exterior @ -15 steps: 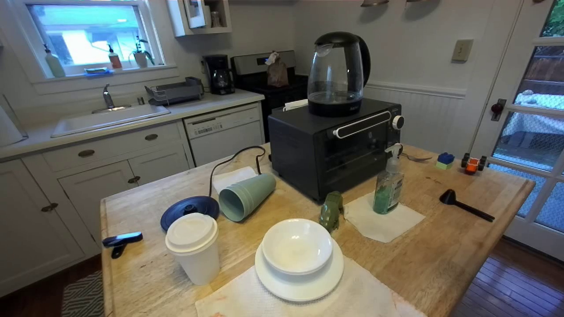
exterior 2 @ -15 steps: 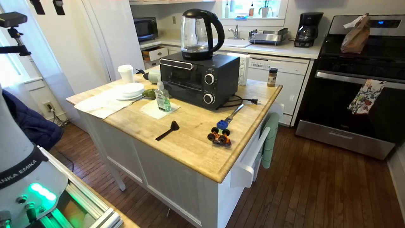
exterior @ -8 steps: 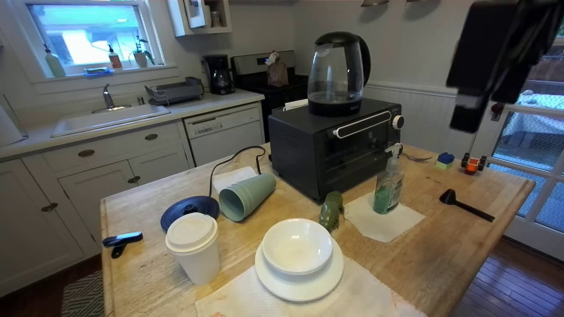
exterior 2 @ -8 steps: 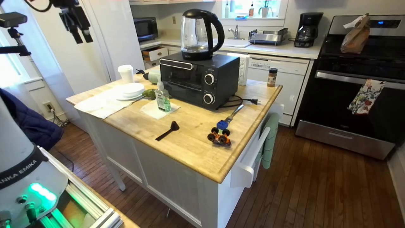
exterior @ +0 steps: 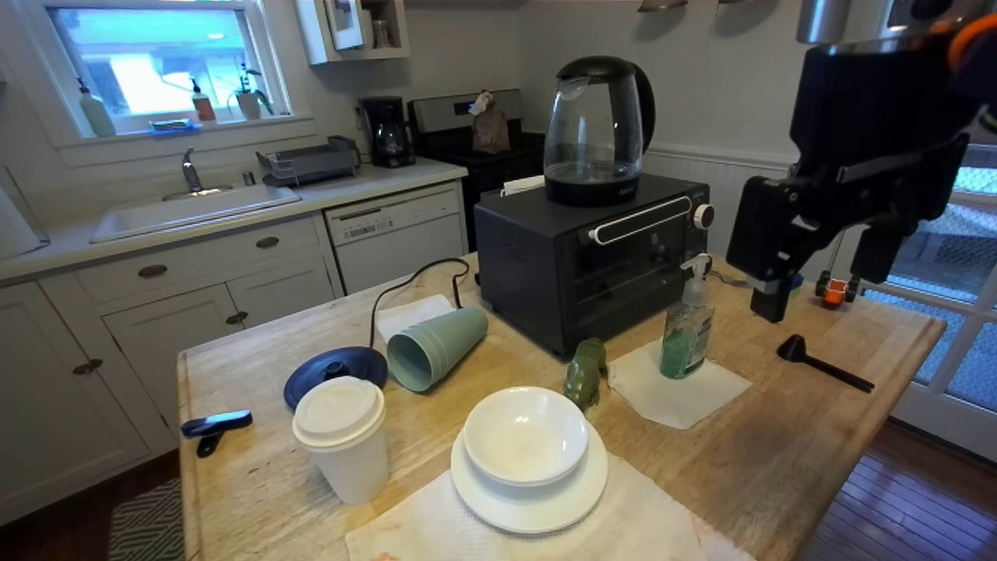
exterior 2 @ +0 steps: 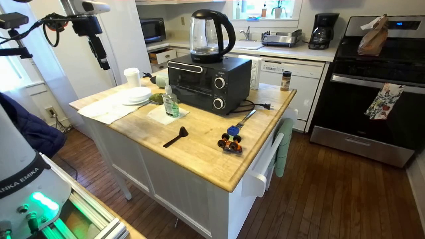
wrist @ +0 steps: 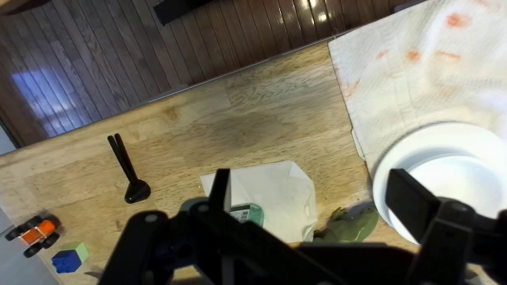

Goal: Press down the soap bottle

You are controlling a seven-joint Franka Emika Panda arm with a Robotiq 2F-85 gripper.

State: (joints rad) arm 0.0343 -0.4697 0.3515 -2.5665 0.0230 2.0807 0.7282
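Note:
The soap bottle, slim and translucent green with a clear pump top, stands upright on a white napkin in both exterior views (exterior: 687,339) (exterior 2: 171,105). In the wrist view only part of its green body and label (wrist: 253,213) shows; a gripper finger hides the rest. The napkin (wrist: 277,186) lies flat under it. My gripper (exterior: 822,273) is open and empty, in the air above the table's near side. It also shows in an exterior view (exterior 2: 105,64) and in the wrist view (wrist: 311,178), with its fingers wide apart. It is apart from the bottle.
A black toaster oven (exterior: 522,257) with a glass kettle (exterior: 596,140) on top stands behind the bottle. A green rounded object (exterior: 584,378) and a white bowl on a plate (exterior: 526,436) sit beside the napkin. A black scoop (exterior 2: 176,137) and toy truck (exterior 2: 229,144) lie on the table.
My gripper has come into view in an exterior view and moved down over the table, closer to the bottle. The bottle and the other objects have not moved.

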